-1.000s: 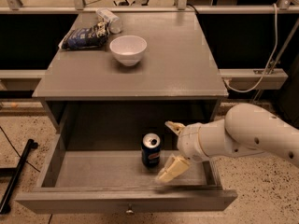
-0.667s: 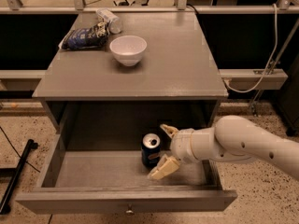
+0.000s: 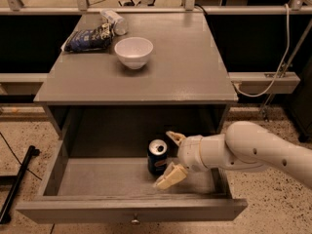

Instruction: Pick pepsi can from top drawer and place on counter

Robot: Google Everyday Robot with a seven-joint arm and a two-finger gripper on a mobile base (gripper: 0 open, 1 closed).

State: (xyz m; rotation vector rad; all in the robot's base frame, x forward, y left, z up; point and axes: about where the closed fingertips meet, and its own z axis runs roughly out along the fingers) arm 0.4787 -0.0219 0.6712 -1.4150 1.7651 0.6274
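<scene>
The pepsi can (image 3: 157, 156) stands upright in the open top drawer (image 3: 97, 179), right of its middle, silver top facing up. My gripper (image 3: 170, 158) reaches in from the right on a white arm. Its fingers are spread open, one finger (image 3: 174, 136) behind the can and the other (image 3: 168, 178) in front of it, both at the can's right side. The fingers do not close on the can. The counter (image 3: 185, 67) is the grey top above the drawer.
On the counter stand a white bowl (image 3: 133, 51), a crinkled blue snack bag (image 3: 87, 38) and a pale plastic bottle (image 3: 113, 21) at the back left. The drawer's front panel has a small knob (image 3: 134, 221). A black pole (image 3: 17, 186) lies on the floor at left.
My gripper has moved left inside the drawer toward the can, and its open fingers now flank the can's right side. The can has not moved.
</scene>
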